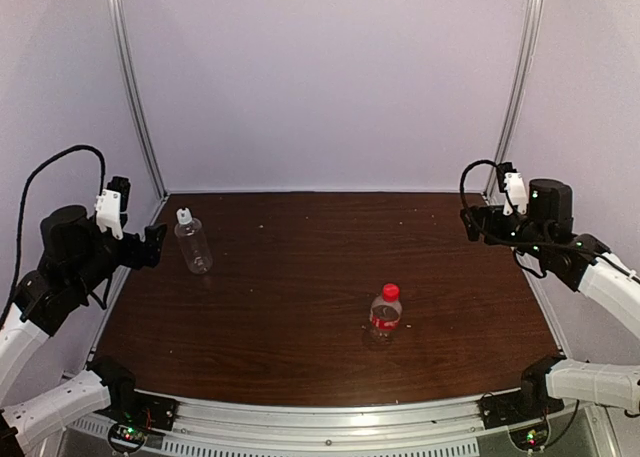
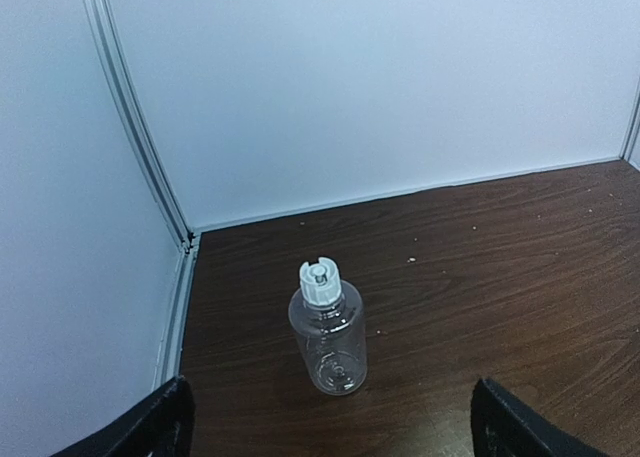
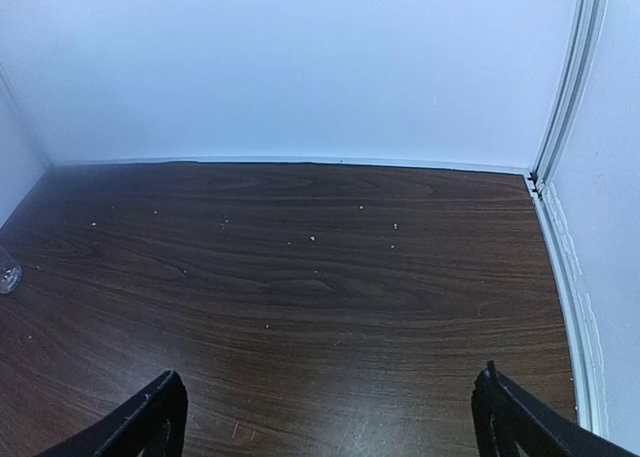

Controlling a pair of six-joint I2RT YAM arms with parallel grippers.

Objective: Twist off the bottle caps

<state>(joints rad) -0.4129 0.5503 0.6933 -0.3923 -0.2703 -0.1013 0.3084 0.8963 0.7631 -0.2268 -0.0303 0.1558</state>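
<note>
Soft, even, cool light fills the space over the table [image 1: 300, 367] and tints the white walls [image 1: 330, 77] lavender. On the table, the red-capped bottle [image 1: 385, 312] casts only a faint shadow pooled at its base. The overhead view is slightly soft and grainy. In the wrist views, the aluminium corner rails [image 2: 130, 127] rising from the table's far corners bow with lens distortion, and the plain bottle [image 2: 328, 327] shows small pale highlights.

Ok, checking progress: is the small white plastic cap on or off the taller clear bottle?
On: the white cap sits atop the neck of the upright clear bottle.
</note>
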